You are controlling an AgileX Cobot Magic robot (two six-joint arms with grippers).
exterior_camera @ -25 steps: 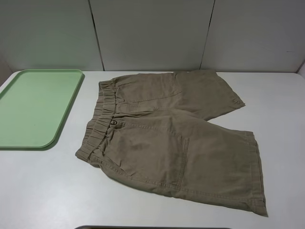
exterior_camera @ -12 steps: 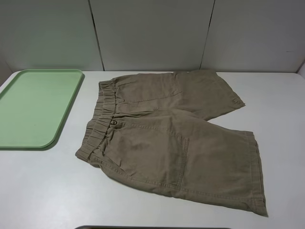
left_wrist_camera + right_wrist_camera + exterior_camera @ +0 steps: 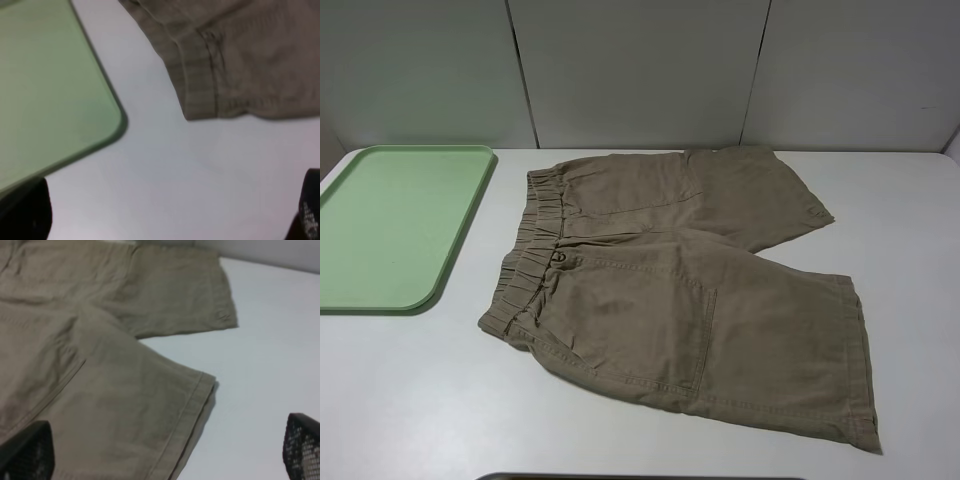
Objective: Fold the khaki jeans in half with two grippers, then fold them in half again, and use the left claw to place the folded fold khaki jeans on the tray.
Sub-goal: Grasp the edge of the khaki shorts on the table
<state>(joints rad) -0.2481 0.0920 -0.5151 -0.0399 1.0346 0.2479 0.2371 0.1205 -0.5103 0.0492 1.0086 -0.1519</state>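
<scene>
On the table (image 3: 410, 400): one khaki jeans (image 3: 670, 290), one tray (image 3: 390, 225).

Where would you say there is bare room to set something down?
Free: the strip between the pale green plastic tray and the khaki cotton shorts, the near edge of the white table, and right of the legs. Crowded: the middle, under them.

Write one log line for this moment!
khaki shorts: spread flat, unfolded | green tray: beside shorts, not touching | left gripper: open, empty | right gripper: open, empty
</scene>
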